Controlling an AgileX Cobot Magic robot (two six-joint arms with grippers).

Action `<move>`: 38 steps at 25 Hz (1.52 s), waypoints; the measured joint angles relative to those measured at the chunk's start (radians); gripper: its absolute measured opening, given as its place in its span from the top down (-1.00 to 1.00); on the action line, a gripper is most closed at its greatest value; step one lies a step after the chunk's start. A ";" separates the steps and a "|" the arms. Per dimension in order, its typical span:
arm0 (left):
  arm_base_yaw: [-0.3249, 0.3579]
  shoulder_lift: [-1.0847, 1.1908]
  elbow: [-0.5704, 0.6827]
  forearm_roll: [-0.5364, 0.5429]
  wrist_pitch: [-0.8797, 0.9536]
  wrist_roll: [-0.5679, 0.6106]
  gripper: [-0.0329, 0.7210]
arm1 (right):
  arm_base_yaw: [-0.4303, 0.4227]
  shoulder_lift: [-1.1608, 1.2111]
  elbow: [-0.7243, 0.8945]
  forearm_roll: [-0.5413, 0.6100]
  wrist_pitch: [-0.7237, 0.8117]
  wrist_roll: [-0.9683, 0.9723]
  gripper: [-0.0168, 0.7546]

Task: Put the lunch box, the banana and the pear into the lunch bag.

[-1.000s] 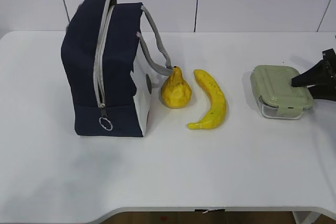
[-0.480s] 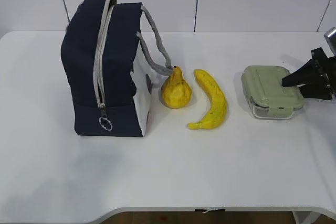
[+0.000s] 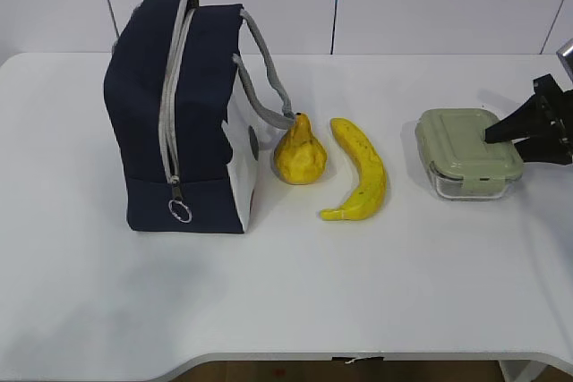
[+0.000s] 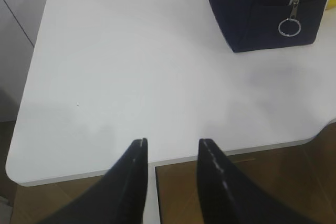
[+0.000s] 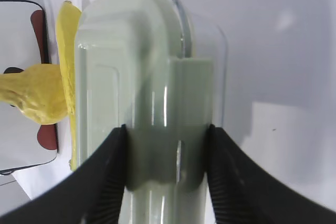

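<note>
Shifted since the earlier frames: lunch box (image 3: pixel 467 164) and right gripper (image 3: pixel 501 135), displaced a little sideways on the table together; everything else lies as it did.

Table (image 3: pixel 295 292): white, bears all items.

Lunch bag (image 3: pixel 179 114): navy, standing upright at the left, grey zipper closed with the ring pull (image 3: pixel 180 211) hanging low. Judged: it must be unzipped before anything goes in.

Lunch box: sage-green lid on, resting on the table at the right, well apart from the bag. The right gripper's fingers pinch it by its right-side edge, not across its whole width.

Banana (image 3: pixel 361 173): lies between pear and box, untouched.

Pear (image 3: pixel 300 153): upright just beside the bag's white panel, under the handle.

Left gripper (image 4: pixel 170 153): jaws partly apart, empty, hovering above the table's near edge, away from the bag.
</note>
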 joint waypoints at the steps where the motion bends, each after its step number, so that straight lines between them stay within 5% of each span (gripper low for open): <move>1: 0.000 0.000 0.000 0.000 0.000 0.000 0.27 | 0.000 -0.001 0.000 0.000 0.000 0.002 0.06; 38: 0.000 0.000 0.000 -0.020 0.000 0.000 0.27 | 0.117 -0.126 0.000 0.057 0.000 0.062 0.06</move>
